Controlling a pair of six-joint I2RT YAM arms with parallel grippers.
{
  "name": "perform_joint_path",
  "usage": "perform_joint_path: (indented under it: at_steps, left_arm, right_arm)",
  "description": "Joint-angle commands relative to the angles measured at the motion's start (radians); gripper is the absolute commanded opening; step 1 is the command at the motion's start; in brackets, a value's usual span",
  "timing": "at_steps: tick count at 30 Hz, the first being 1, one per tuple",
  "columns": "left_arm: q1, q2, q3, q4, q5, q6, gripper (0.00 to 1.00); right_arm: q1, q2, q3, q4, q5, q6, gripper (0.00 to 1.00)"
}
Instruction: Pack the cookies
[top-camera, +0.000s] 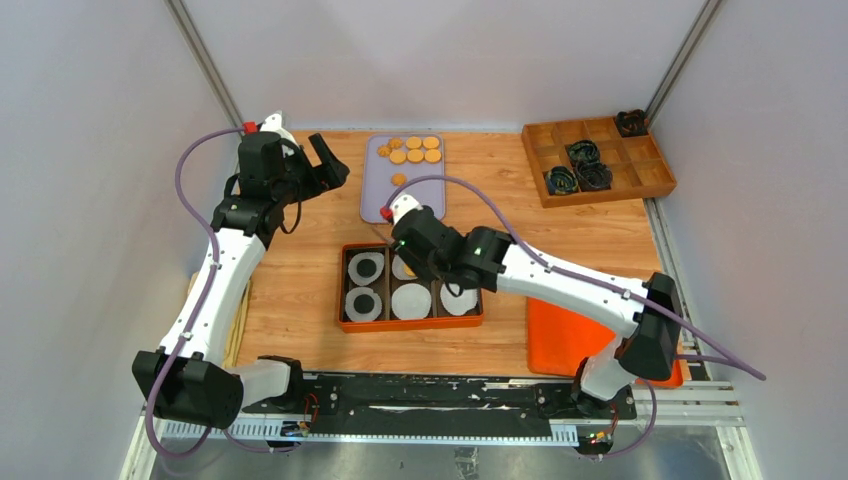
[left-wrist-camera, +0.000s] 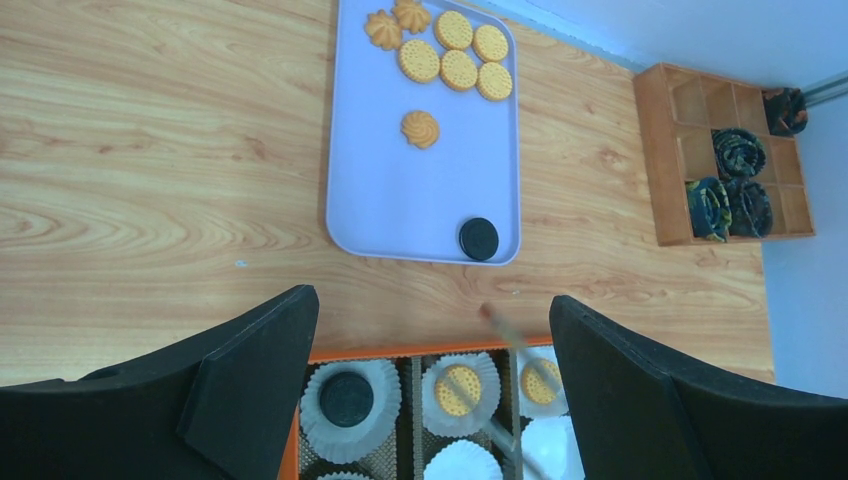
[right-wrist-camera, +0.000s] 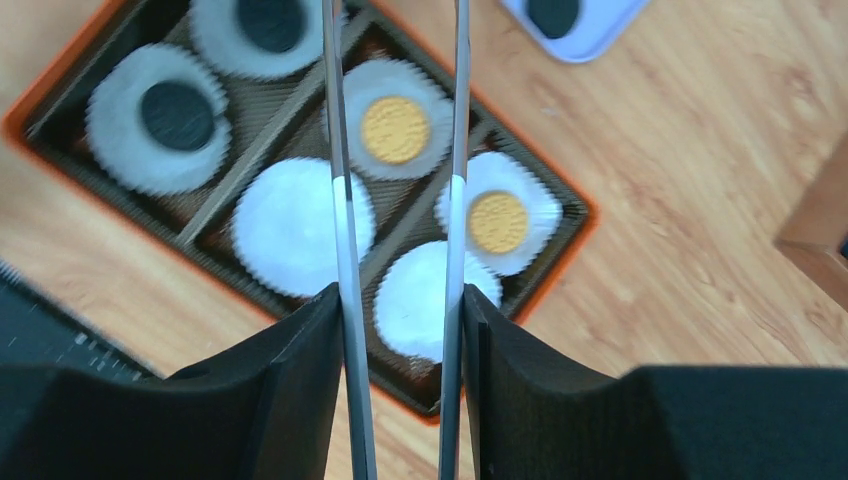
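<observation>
Cookies (left-wrist-camera: 459, 70), small golden-orange rounds, lie clustered on a lilac tray (left-wrist-camera: 380, 200) well beyond the fingertips of the left hand (left-wrist-camera: 430, 305). A few swirled ones sit among them, and one lies apart, nearer the hand. The left hand is released, its two black fingers spread wide above the wooden desk (left-wrist-camera: 150, 150). A dark disc (left-wrist-camera: 478, 239) rests on the tray corner closest to this hand, just past its fingertips.

Below and just short of those fingertips sits an orange box (right-wrist-camera: 560, 255) divided into six cells, each lined with a white paper liner (right-wrist-camera: 290, 225).

The right hand (right-wrist-camera: 400, 300) hovers over this box, pointing down at it. It is grasping thin metal tongs (right-wrist-camera: 345, 250), whose two blades run along the inner faces of its fingers and reach far past them. The blades stand apart. Between them, beyond the fingertips, one cookie lies in its liner. A second cookie lies in the neighbouring cell, just outside one blade. Outside the other blade, two cells each hold a dark disc on a liner. The two liners nearest the right hand's fingertips show plain white paper, and a blade crosses each.

Far off to the right hand's outer side, at the desk's back corner, stands a wooden compartment tray (top-camera: 598, 160) holding dark rolled items. An orange mat (top-camera: 560, 335) lies under the right arm.
</observation>
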Motion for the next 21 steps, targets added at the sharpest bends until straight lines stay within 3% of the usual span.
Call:
perform_joint_path:
  at_steps: [1, 10, 21]
  left_arm:
    - [-0.003, -0.011, -0.001, 0.02, 0.006, 0.01, 0.94]
    - [-0.002, 0.009, -0.008, 0.026, 0.008, 0.011, 0.94]
    - [-0.003, 0.027, -0.018, 0.034, 0.009, 0.011, 0.94]
  right_arm:
    - [-0.138, 0.033, 0.062, 0.035, 0.07, -0.023, 0.48]
    - [-0.351, 0.211, 0.119, 0.101, -0.069, -0.038, 0.5]
    - [-0.384, 0.268, 0.053, 0.135, -0.135, 0.002, 0.51]
